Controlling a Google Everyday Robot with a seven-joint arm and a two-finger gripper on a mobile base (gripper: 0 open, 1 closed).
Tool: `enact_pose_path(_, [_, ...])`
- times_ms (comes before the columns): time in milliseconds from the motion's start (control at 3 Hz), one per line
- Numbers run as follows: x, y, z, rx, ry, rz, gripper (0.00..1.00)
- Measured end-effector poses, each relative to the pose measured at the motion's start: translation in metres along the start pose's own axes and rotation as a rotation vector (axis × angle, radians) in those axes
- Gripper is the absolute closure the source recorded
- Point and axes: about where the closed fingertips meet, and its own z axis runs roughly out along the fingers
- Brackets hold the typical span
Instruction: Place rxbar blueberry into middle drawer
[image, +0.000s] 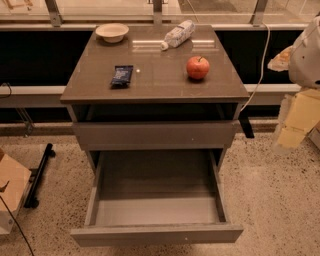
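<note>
The rxbar blueberry (122, 75) lies flat on the left part of the brown cabinet top (155, 82), in its dark navy wrapper. The middle drawer (157, 232) is pulled wide open below, and its pale grey floor is bare. My gripper (292, 127) hangs at the far right edge of the view, beside the cabinet and well away from the bar, with the white arm (307, 55) above it. It holds nothing that I can see.
A red apple (198, 67) sits on the right of the top. A clear plastic bottle (177, 34) lies at the back, and a pale bowl (112, 32) at the back left. A flat grey front panel (155, 134) sits above the open drawer. A cardboard box (10, 192) stands on the floor at left.
</note>
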Motion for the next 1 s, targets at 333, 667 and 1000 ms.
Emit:
enact_pose_path(333, [0.000, 0.000, 0.000, 0.000, -0.001, 0.000, 0.00])
enact_pose_path(667, [-0.017, -0.002, 0.002, 0.019, -0.051, -0.008, 0.00])
enact_pose_path(1000, [-0.047, -0.006, 0.011, 0.032, -0.132, -0.025, 0.00])
